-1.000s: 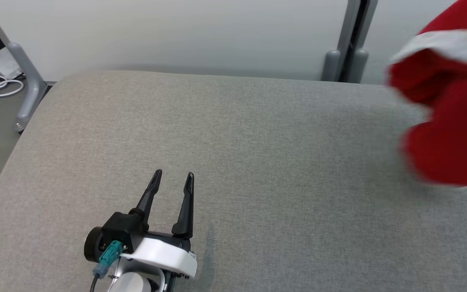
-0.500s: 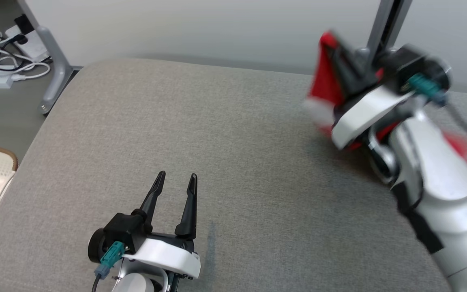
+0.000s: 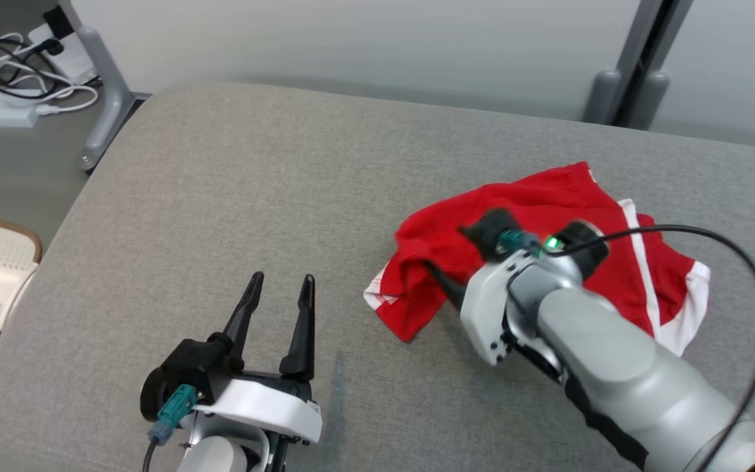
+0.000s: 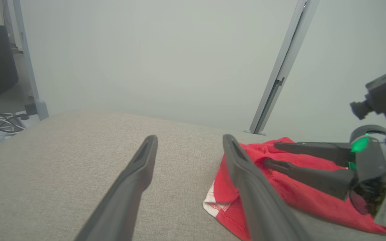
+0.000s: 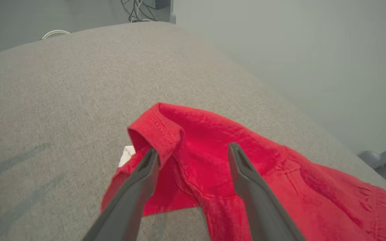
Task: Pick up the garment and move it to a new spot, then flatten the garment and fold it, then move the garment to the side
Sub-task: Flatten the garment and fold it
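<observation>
Right gripper [image 5: 193,149] spread over crumpled red garment [image 5: 313,187]; left gripper [image 3: 282,280] spread, empty.

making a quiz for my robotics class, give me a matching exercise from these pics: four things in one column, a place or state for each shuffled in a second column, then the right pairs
Things
1. red garment
2. left gripper
3. right gripper
4. cables

Places or states
a. open, jaws either side of a red fold
b. on the floor beside the table
c. crumpled on the table
d. open above bare grey fabric

Pairs: 1-c, 2-d, 3-a, 4-b
</observation>
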Motion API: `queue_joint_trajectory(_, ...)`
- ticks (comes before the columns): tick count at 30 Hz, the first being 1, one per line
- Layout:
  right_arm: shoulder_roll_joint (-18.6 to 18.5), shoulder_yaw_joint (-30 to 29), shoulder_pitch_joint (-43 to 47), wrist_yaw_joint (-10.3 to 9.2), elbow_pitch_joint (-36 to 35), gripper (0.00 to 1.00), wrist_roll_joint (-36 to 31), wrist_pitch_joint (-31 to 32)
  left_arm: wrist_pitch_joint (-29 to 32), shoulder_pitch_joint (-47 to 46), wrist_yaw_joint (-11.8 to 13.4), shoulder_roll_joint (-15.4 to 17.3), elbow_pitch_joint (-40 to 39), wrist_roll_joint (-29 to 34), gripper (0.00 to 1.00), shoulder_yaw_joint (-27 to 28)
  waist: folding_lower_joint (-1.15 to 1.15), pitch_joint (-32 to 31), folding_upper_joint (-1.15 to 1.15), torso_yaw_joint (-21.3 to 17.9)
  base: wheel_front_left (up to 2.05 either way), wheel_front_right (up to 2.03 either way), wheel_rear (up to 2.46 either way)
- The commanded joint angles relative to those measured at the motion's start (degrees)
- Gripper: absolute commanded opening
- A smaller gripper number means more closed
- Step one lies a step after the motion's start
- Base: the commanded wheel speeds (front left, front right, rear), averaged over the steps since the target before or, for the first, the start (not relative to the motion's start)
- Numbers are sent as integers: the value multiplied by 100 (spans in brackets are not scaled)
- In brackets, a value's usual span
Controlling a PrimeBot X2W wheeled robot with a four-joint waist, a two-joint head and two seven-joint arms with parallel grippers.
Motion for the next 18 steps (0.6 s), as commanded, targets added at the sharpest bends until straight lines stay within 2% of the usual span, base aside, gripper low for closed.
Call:
queue_joint_trajectory(1, -53, 381, -9, -2, 31, 100, 239, 409, -24, -3, 18, 18, -4, 74, 100, 57, 0, -60, 0, -114, 0, 0, 0)
queue_joint_trajectory(5, -264, 1106, -203, -2, -189, 100, 667, 940, -25, 49, -31, 19, 32, 111, 100, 132, 0, -170, 0, -354, 0, 0, 0)
queue_joint_trajectory(8, -443, 1322, -387, -2, -412, 100, 953, 918, -25, 45, -44, 21, 24, 140, 100, 165, 0, -252, 0, -532, 0, 0, 0)
queue_joint_trajectory(14, -806, 1107, -569, -2, -616, 100, 1245, 348, -25, 13, -65, 20, -12, 189, 100, 250, 0, -357, 0, -824, 0, 0, 0)
queue_joint_trajectory(15, -937, 905, -556, -2, -648, 100, 1269, -11, -24, -12, -82, 21, -27, 210, 100, 283, 0, -375, 0, -932, 0, 0, 0)
queue_joint_trajectory(16, -937, 905, -556, -2, -648, 100, 1269, -11, -24, -12, -82, 21, -27, 210, 100, 283, 0, -375, 0, -932, 0, 0, 0)
queue_joint_trajectory(18, -1090, 634, -446, -2, -665, 100, 1296, -427, -24, -38, -81, 21, -35, 185, 100, 314, 0, -383, 0, -1025, 0, 0, 0)
